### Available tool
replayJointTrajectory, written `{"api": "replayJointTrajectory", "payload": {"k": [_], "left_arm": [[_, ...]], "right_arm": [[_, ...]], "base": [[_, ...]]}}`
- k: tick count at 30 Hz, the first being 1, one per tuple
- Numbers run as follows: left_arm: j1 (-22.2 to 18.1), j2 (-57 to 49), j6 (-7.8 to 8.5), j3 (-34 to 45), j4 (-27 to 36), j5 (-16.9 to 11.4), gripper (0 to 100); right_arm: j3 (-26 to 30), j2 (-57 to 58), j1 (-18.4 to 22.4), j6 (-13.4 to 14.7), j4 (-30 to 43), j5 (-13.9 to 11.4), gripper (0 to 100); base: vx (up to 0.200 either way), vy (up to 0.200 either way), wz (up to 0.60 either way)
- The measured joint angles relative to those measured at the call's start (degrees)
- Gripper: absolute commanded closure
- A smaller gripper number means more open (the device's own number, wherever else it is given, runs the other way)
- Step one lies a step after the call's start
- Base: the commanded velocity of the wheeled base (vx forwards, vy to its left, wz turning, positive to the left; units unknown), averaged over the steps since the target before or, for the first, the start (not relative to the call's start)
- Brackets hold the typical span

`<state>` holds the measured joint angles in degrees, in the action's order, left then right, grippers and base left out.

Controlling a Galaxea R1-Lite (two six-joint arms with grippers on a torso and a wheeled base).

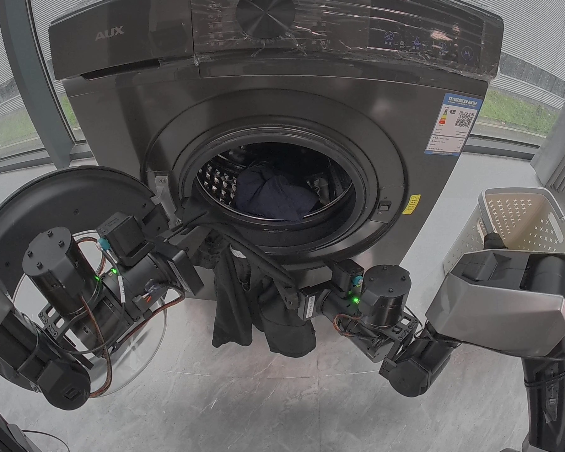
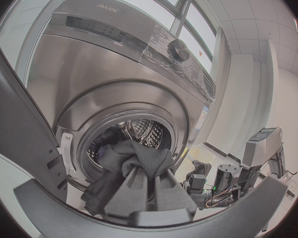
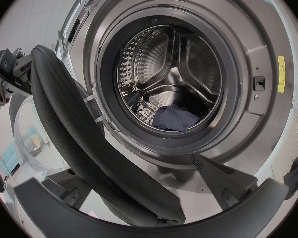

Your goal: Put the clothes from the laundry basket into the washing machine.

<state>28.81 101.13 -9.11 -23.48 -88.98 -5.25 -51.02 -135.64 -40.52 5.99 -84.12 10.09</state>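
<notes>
We're holding the black garment [image 1: 257, 309] just under the washer [image 1: 358, 114] opening, left gripper [image 2: 150, 172] pinching it tight, right gripper [image 1: 295, 299] spread wide with a band draped across, so we're probably needing to lift both before pushing it into the drum [image 3: 162, 60].

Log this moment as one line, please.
stage: loading | left hand: shut on black garment | right hand: at garment's other end | drum: blue garment inside | door: open
</notes>
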Motion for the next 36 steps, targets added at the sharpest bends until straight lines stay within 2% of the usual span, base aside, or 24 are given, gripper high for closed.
{"api": "replayJointTrajectory", "payload": {"k": [7,11,22,28,36], "left_arm": [[-0.1,0.2,0.0,0.0,0.0,0.0,100],[-0.1,0.3,-0.02,-0.1,0.0,0.0,100],[0.0,0.9,-0.06,-1.2,0.0,0.1,100],[-0.1,1.0,-0.09,-1.4,0.0,0.1,100],[-0.3,1.4,-0.04,-1.6,0.0,0.1,100]], "right_arm": [[1.4,0.9,1.2,-0.2,-0.3,0.0,0],[3.9,1.1,-0.1,-0.1,-0.9,0.0,0],[11.8,1.2,-10.6,0.4,-1.6,0.0,0],[12.6,2.0,-15.1,0.4,-1.6,-0.3,0],[11.0,3.4,-19.4,0.4,-1.8,-1.9,0]], "base": [[0.0,0.0,0.0],[0.0,0.0,0.0],[0.0,0.0,0.0],[0.0,0.0,0.0],[0.0,0.0,0.0]]}}
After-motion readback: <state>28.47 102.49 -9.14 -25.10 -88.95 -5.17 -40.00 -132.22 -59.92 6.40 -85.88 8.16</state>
